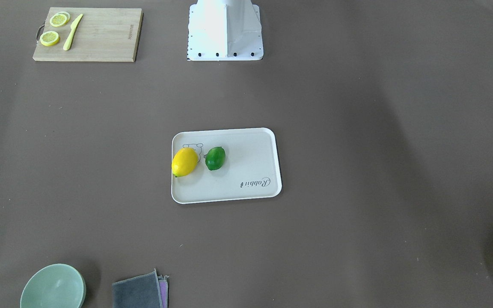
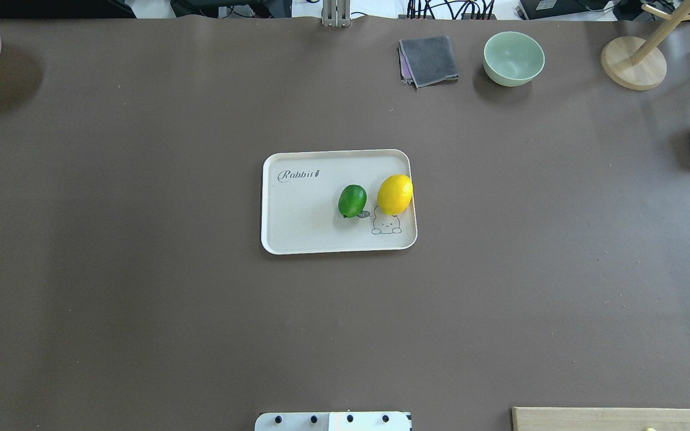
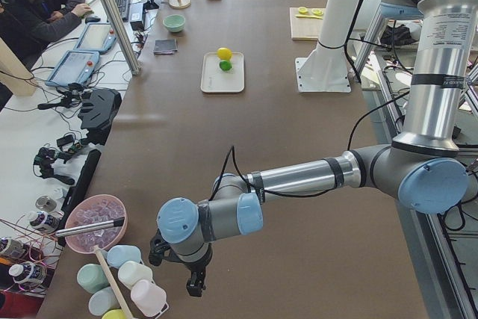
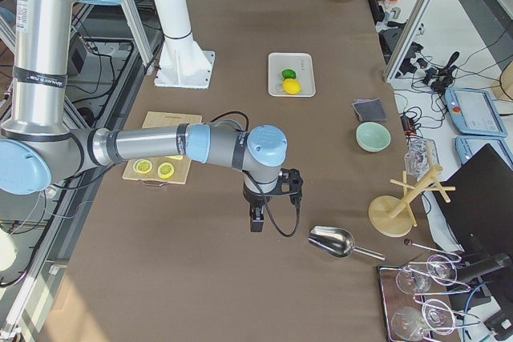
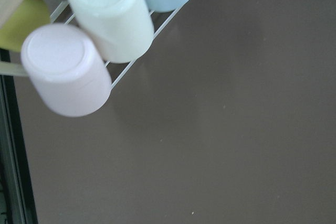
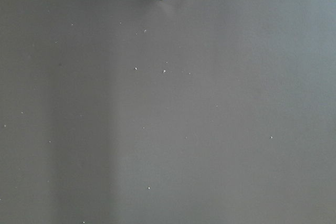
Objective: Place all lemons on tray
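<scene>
Both on tray [image 1: 238,186]: yellow lemon [image 1: 185,162], green lemon [image 1: 215,158]; left hand [image 3: 196,287], right hand [image 4: 256,222] both open and empty.

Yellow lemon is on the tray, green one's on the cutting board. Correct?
Not quite. The green lemon is on the tray too, beside the yellow lemon, as the overhead exterior view shows. The cutting board holds only lemon slices and a knife.

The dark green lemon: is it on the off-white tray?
On it: the dark green lemon lies inside the rim of the off-white rectangular tray, beside the bright yellow lemon.
</scene>
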